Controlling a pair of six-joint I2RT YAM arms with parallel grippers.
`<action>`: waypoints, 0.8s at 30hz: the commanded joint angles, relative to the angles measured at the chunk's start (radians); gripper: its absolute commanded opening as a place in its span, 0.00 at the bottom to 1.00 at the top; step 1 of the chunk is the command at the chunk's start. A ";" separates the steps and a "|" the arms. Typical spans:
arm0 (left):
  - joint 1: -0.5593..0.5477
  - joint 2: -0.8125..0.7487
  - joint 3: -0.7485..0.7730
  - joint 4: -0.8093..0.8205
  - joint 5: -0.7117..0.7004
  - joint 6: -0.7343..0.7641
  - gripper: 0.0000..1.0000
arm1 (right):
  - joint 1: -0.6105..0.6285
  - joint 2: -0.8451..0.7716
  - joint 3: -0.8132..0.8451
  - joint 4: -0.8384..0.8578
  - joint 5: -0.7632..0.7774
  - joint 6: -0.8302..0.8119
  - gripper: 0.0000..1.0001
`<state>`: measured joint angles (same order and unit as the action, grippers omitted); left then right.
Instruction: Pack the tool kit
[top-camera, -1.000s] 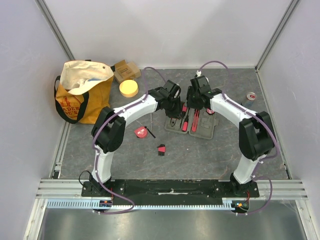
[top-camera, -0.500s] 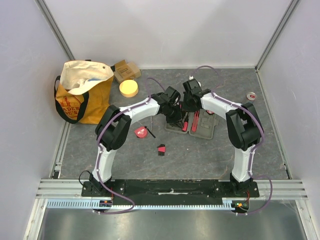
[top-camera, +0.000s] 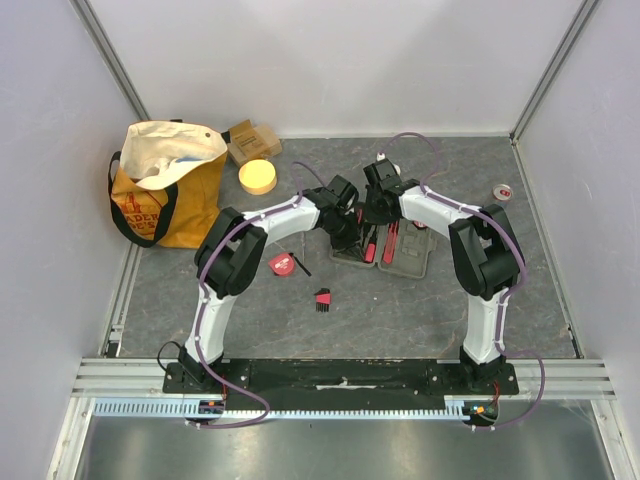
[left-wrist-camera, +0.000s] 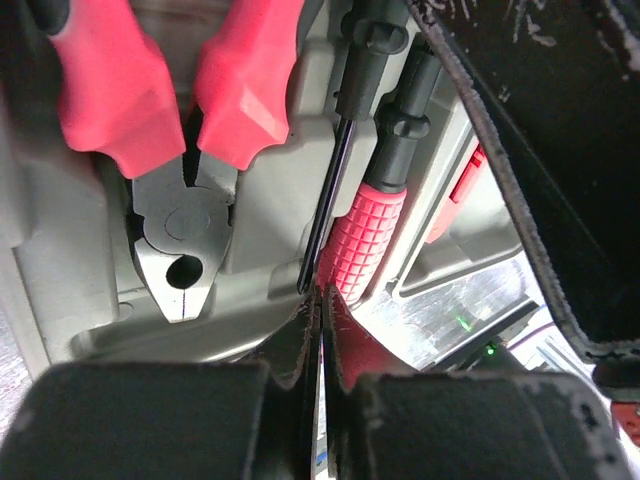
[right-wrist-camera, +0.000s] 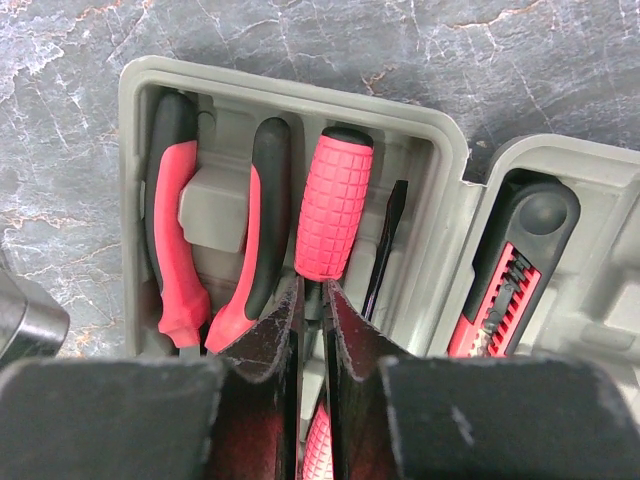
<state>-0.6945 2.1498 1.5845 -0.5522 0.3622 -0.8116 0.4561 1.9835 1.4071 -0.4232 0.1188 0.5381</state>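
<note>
The tool kit's grey-green case (top-camera: 412, 264) lies open in the middle of the table. Both grippers hang low over its left half (right-wrist-camera: 140, 110). Pliers (left-wrist-camera: 180, 215) with red handles (right-wrist-camera: 180, 270) rest in their slot. Beside them lies a red-grip screwdriver (right-wrist-camera: 335, 205), with a thin flat blade (right-wrist-camera: 385, 240) alongside. My left gripper (left-wrist-camera: 320, 300) is shut and empty, its tips at the end of that red grip (left-wrist-camera: 362, 245). My right gripper (right-wrist-camera: 312, 290) has closed in on the screwdriver's dark neck just below the grip. A red-and-black knife (right-wrist-camera: 510, 270) lies in the other half.
An orange-and-cream tote bag (top-camera: 165, 190) stands at the left, with a cardboard box (top-camera: 250, 140) and a yellow disc (top-camera: 258, 177) to its right. A red tape measure (top-camera: 283, 263) and a hex-key set (top-camera: 322, 298) lie left of the case. A small roll (top-camera: 502, 190) sits far right.
Both grippers have closed their jaws. The right arm has lowered its gripper over the case's left half, close to the left gripper.
</note>
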 joint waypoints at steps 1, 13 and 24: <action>0.030 0.022 -0.017 0.004 0.024 -0.055 0.05 | 0.001 0.040 0.012 -0.019 0.032 -0.007 0.17; 0.039 -0.117 -0.046 0.115 0.089 -0.058 0.10 | 0.001 0.058 0.004 -0.020 0.044 -0.007 0.16; 0.038 -0.085 -0.001 0.081 0.003 0.000 0.13 | 0.001 0.066 0.003 -0.017 0.044 0.000 0.15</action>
<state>-0.6601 2.0514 1.5547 -0.4770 0.3939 -0.8471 0.4564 1.9911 1.4105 -0.4152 0.1303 0.5388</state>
